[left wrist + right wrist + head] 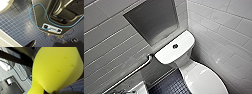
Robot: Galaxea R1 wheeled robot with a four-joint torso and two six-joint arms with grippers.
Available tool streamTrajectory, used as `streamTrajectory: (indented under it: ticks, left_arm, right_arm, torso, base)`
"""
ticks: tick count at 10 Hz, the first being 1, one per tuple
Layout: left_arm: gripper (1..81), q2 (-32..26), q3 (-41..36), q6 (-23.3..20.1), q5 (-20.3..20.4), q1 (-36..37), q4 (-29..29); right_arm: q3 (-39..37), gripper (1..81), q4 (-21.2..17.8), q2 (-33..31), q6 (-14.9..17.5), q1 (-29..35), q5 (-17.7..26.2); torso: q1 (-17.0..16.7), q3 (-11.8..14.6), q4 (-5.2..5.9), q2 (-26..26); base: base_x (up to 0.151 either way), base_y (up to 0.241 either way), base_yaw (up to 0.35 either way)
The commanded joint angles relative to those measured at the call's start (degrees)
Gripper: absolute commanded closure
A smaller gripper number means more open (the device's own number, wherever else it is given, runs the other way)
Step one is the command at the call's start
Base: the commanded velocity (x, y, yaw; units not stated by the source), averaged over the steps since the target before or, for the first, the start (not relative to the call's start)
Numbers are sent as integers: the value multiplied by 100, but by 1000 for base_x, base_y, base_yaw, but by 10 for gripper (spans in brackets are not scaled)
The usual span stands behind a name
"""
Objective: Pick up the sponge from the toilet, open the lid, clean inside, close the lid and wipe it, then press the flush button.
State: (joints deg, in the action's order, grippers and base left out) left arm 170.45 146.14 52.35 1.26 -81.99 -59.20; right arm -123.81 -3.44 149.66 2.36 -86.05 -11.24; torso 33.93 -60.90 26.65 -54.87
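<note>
1. Tiled walls (224, 22): pale, meeting in a corner behind the cistern. The right wall runs close beside the toilet, so there is little room on that side.
2. Floor (169, 86): dark blue small tiles, to the left of the bowl.
3. Grey niche (151, 20): recessed in the far wall, above and left of the cistern.
4. The toilet (184, 62): white, at the scene's right. Its long axis runs from the near bowl to the far cistern.
5. The lid (204, 80): down over the bowl, with nothing on it. Its hinge end lies far, towards the cistern, and its free edge is near. Judged nearer the right arm.
6. Grab bar (134, 72): metal, on the left wall, apart from the toilet. Judged a hindrance only to a wide reach from the left.
7. The sponge (56, 69): bright yellow, off the toilet and carried close under the right wrist.
8. Right gripper (46, 91): clamped on the sponge's pinched end.
9. Left gripper (31, 43): over the floor; apart or together cannot be told.
10. The flush button (175, 46): dark, round, in the middle of the cistern top, far beyond the lid.
</note>
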Motion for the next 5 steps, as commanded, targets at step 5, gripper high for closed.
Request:
streamTrajectory:
  ticks: [5]
  left_arm:
    - [10,165,336,-14,-433,-217,-13]
  right_arm:
    - [3259,811,-1238,-2658,18,1533,-159]
  torso:
    - [0,-2,0,0]
  base:
    - [0,0,0]
